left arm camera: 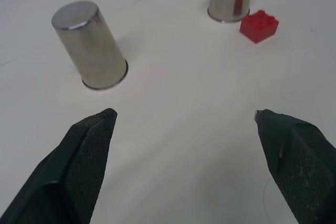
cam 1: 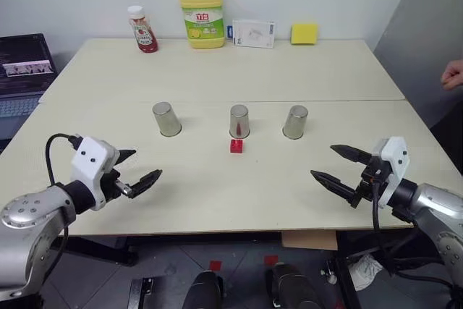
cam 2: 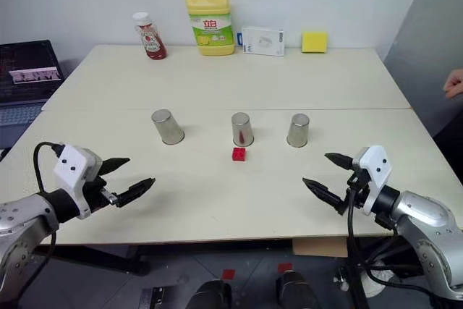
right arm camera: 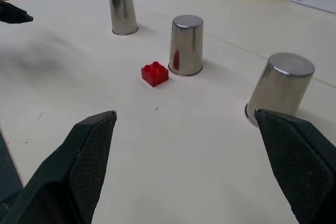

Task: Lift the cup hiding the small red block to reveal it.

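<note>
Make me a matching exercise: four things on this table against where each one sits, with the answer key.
Things:
1. red block
2. sauce bottle
3. yellow sponge
4. detergent jug

Places:
A. far edge, right of the white box
B. just in front of the middle cup
C. far edge, between bottle and white box
D. far edge, leftmost item

Pairs: 1-B, 2-D, 3-A, 4-C

Three shiny silver cups, the left cup [cam 1: 167,119], the middle cup [cam 1: 239,121] and the right cup [cam 1: 295,122], are standing on the pale cream table [cam 1: 217,186]; the middle one is mirroring a red streak. The bright red block [cam 1: 236,146] is showing beside it. A yellow detergent jug [cam 1: 202,14] is wearing a green label, a sauce bottle [cam 1: 142,30] is showing dark red under a white cap, and a sponge [cam 1: 304,33] is glowing yellow.
</note>
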Available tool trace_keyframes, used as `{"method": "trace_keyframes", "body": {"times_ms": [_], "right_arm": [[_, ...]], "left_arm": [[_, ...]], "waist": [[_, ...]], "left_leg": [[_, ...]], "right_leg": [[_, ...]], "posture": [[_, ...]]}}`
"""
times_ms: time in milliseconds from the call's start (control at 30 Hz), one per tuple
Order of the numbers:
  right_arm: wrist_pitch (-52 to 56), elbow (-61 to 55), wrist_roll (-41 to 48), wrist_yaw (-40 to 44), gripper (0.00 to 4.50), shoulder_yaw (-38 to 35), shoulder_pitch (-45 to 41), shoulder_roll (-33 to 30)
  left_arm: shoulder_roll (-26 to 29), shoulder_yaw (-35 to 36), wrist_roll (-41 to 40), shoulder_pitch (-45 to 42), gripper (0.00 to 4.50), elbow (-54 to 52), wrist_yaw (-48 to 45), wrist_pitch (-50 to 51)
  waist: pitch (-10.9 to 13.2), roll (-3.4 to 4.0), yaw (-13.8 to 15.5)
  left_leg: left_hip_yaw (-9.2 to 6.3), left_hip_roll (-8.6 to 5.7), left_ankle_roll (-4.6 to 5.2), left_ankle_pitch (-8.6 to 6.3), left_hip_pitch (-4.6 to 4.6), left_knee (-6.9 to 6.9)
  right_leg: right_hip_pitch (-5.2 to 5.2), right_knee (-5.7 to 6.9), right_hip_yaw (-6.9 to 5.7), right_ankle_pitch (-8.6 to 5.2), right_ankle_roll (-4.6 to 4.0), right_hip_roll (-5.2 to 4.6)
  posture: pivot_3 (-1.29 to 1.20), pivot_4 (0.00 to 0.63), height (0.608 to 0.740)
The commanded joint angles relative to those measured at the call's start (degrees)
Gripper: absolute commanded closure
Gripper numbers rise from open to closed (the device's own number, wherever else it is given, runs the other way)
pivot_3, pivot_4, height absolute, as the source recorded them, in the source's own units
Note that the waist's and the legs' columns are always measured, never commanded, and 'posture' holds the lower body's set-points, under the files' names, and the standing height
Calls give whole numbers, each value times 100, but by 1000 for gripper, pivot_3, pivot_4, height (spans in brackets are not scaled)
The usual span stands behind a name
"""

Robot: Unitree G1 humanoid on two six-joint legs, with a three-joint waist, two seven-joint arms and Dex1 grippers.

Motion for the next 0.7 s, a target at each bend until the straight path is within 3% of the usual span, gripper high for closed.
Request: {"method": "trace_keyframes", "body": {"times_ms": [33,367,700], "right_arm": [[-50,12,39,-16,33,-45,-134,20],[-236,274,-58,197,33,-89,-118,-19],[-297,383,-137,277,33,-28,-224,-25]], "left_arm": [[63,190,-77,-109,0,-20,8,-58],[158,67,38,-145,0,-70,110,91],[115,-13,171,-70,0,-37,-254,-598]], "waist": [[0,0,-4],[0,0,1],[0,0,2]], "left_leg": [[0,0,0,0,0,-1],[1,0,0,0,-3,-2],[1,0,0,0,-3,-2]], "right_leg": [[0,0,1,0,0,0],[-3,-1,1,0,0,-1],[-3,-1,2,0,0,-1]], "posture": [[0,150,740],[0,150,740],[0,150,740]]}}
